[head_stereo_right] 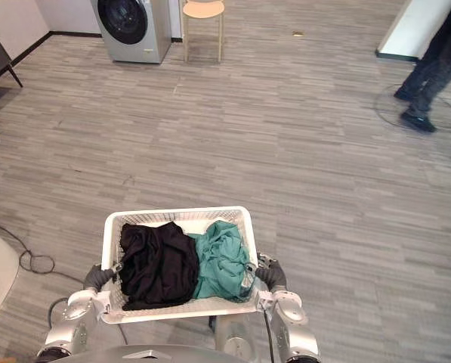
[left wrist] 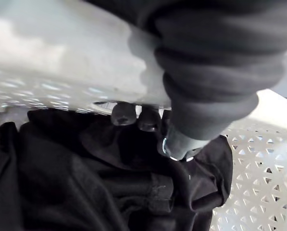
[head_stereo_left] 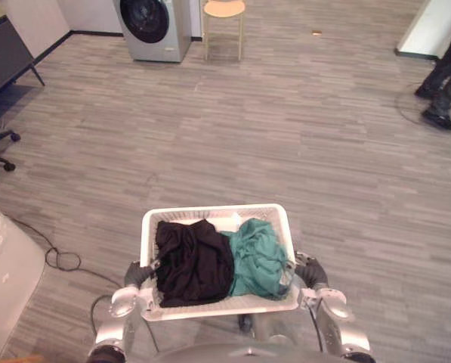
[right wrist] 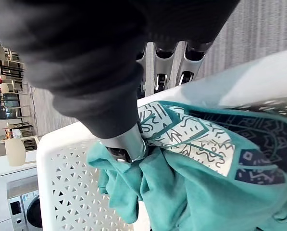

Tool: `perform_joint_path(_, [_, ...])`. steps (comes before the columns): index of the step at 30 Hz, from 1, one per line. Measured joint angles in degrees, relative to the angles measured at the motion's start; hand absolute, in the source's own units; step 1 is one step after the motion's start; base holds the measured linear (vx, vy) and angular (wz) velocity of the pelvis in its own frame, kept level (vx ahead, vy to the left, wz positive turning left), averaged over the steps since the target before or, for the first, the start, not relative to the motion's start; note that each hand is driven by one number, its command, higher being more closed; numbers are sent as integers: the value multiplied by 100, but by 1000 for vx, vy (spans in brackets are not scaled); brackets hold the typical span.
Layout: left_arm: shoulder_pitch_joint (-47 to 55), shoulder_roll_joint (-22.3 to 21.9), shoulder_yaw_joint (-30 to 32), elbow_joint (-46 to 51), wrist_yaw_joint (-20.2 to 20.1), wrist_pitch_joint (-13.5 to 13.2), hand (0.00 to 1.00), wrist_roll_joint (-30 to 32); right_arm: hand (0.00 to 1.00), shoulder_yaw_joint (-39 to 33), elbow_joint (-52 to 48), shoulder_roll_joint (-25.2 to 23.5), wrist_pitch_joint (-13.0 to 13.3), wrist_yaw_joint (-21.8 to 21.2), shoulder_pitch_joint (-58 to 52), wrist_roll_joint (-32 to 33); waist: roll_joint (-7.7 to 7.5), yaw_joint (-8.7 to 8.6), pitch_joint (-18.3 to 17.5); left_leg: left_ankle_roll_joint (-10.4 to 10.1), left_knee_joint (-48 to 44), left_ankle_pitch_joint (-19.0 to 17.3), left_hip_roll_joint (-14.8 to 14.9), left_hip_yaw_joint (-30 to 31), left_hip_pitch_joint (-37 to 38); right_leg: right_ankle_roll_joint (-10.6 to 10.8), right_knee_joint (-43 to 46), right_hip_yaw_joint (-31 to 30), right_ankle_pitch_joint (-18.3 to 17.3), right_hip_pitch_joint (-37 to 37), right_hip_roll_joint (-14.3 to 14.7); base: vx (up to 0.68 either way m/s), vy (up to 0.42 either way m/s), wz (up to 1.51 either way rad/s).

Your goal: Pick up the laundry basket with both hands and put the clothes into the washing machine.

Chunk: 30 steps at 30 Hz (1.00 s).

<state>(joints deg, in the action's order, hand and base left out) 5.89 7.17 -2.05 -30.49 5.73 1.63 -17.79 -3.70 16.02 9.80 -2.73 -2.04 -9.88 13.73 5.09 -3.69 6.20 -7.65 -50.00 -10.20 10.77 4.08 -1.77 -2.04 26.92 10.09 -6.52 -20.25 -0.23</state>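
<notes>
Soft, even room light falls from overhead across the grey floor (head_stereo_left: pixel 285 136) and leaves no hard-edged shadows; only a faint darker patch sits under the chair (head_stereo_left: pixel 224 8), far ahead of both hands. The round door of the washing machine (head_stereo_left: pixel 151 26) reads nearly black with a weak sheen. Between the hands, the white laundry basket (head_stereo_left: pixel 210 210) is bright without glare. At the left hand (left wrist: pixel 205 86), the basket rim by its fingertips (left wrist: pixel 124 114) is washed out pale, while the black garment (left wrist: pixel 85 183) beyond them swallows the light, its folds barely showing. The right hand (right wrist: pixel 85 72) has its cover in deep shade, its thumb (right wrist: pixel 126 144) carries a glint, and the teal garment (right wrist: pixel 191 192) beneath is brightly lit.
</notes>
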Motion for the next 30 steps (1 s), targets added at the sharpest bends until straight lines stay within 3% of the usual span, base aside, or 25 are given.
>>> perform_joint_path(1, [42,-88,9,0,-8,1,100,-7,100,-4,-128,57,1,16,-38,3,60,96,30,-152,-1543,479,103,105,-581,-121,-81,19,-187,436,182,720,-133,-2])
perform_joint_path(2, [113,-121,13,1,-18,5,100,-12,100,-3,-200,56,6,20,-74,19,73,167,49,-53,-2313,495,133,63,-902,-180,-262,11,-291,866,288,829,-123,-3])
perform_joint_path(3, [192,-136,17,5,-44,4,100,-15,100,-3,-306,40,34,20,-152,62,24,198,76,186,-2734,361,133,-92,-1269,-216,-564,-6,-386,1426,326,744,-95,-1])
perform_joint_path(4, [229,-120,32,5,-78,2,100,-15,100,5,-348,20,57,18,-173,61,-60,254,64,368,-2571,225,137,-364,-1508,-173,-785,-85,-465,1764,282,670,-68,-1])
perform_joint_path(6, [224,-118,37,27,-106,-44,100,-30,100,10,-356,30,104,17,-110,62,-190,372,57,550,-1601,17,189,-870,-2052,-152,-1063,-286,-677,2120,188,456,-4,-30])
perform_joint_path(8, [214,-75,38,70,-114,-61,100,-63,100,34,-297,41,109,15,0,62,-138,440,17,568,272,-5,89,-1065,-2298,-41,-1250,-474,-838,2349,68,422,109,-47])
perform_joint_path(9, [217,-50,39,55,-116,-60,100,-62,100,51,-106,57,155,-4,67,63,-83,460,-23,363,2385,355,-105,-985,-2238,105,-1428,-617,-1019,2563,-41,551,181,-43])
perform_joint_path(11, [241,-56,33,45,-112,-44,100,-50,100,75,255,177,154,-42,115,55,66,549,-126,84,3915,984,-128,-842,-2164,318,-1548,-801,-1289,2797,-55,661,307,-59])
perform_joint_path(12, [268,8,82,46,-102,-45,100,-1,100,112,486,100,114,-43,90,37,-157,611,-272,211,3493,1543,-349,-936,-2232,446,-1370,-930,-1603,2858,-384,799,386,-60])
perform_joint_path(13, [305,56,111,46,-95,-59,100,1,100,138,556,26,97,-43,66,29,-325,631,-398,301,3288,1562,-542,-1021,-2268,582,-1124,-986,-1741,2856,-559,714,289,-44])
perform_joint_path(14, [340,71,184,36,-76,-74,100,7,100,133,575,-74,89,-50,80,-31,-593,557,-444,639,2772,1199,-757,-1166,-2323,731,17,-1148,-1810,2420,-905,596,177,-20])
perform_joint_path(15, [319,86,198,32,-70,-71,100,16,100,138,574,-88,90,-54,85,-51,-652,499,-435,723,2565,980,-837,-1211,-2287,950,710,-1188,-1626,2149,-1008,753,246,3])
perform_joint_path(16, [285,171,185,30,-75,-47,100,28,100,144,582,-98,81,-72,79,-65,-796,413,-373,880,2309,516,-1045,-1231,-1975,1122,2238,-1313,-595,1652,-1167,746,260,27])
perform_joint_path(17, [292,164,159,24,-72,-32,100,34,100,159,587,-107,65,-82,86,-64,-830,355,-309,945,2316,388,-1099,-1206,-1731,1170,2746,-1402,69,1531,-1173,853,276,43])
perform_joint_path(18, [306,198,99,2,-69,17,100,33,100,186,591,-119,62,-110,91,-62,-808,298,-182,1062,2362,167,-1148,-1138,-1277,1148,3754,-1495,134,1208,-1080,650,157,22])
perform_joint_path(19, [309,215,107,3,-67,45,100,34,100,210,604,-112,62,-130,101,-62,-832,333,-80,1099,2588,-33,-1129,-1111,-693,880,4414,-1496,-165,845,-868,599,129,6])
perform_joint_path(21, [307,262,164,36,-65,47,100,34,100,325,472,-111,73,-178,118,-60,-669,303,0,1085,2888,-320,-1002,-1069,-97,590,4315,-1443,-475,154,-405,501,53,-4])
perform_joint_path(22, [297,319,178,180,-65,47,100,35,100,347,196,-128,68,-182,-28,-58,-649,260,47,1051,2979,-495,-985,-990,219,648,3826,-1389,-609,-252,-217,580,-22,30])
perform_joint_path(24, [297,332,153,316,-78,45,100,44,100,311,-118,-128,69,-181,-298,-48,-627,127,45,939,3001,-710,-958,-814,503,694,2418,-1252,-608,-426,-205,512,-73,63])
perform_joint_path(25, [303,358,108,445,-101,46,100,64,100,298,-372,-127,64,-169,-500,-41,-630,39,-3,843,2938,-981,-961,-667,673,695,742,-1072,-352,-242,-289,569,-132,68])
perform_joint_path(26, [320,393,89,527,-102,41,100,74,100,300,-561,-107,65,-170,-610,-34,-701,60,-58,751,2887,-1262,-1005,-569,908,555,-45,-1052,114,-193,-339,606,-160,55])
perform_joint_path(27, [346,368,88,525,-101,47,100,76,100,311,-589,-80,59,-170,-629,-34,-654,51,-114,719,2874,-1381,-953,-542,1052,551,78,-997,421,-152,-304,670,-179,32])
perform_joint_path(28, [402,189,197,567,-102,55,100,158,100,289,-606,-62,28,-166,-610,-40,-499,52,-221,711,2146,-1445,-799,-485,951,496,436,-828,149,-137,-185,545,-146,29])
perform_joint_path(29, [441,44,237,651,-95,55,100,217,100,273,-643,12,28,-164,-593,-38,-294,26,-173,633,1098,-1284,-595,-411,570,424,538,-723,-92,34,-81,792,-176,22])
perform_joint_path(30, [521,-110,299,750,-100,56,100,239,100,249,-682,146,23,-164,-580,-37,-23,89,-90,303,-538,-443,-290,-352,-93,290,652,-638,-424,323,106,631,-126,9])
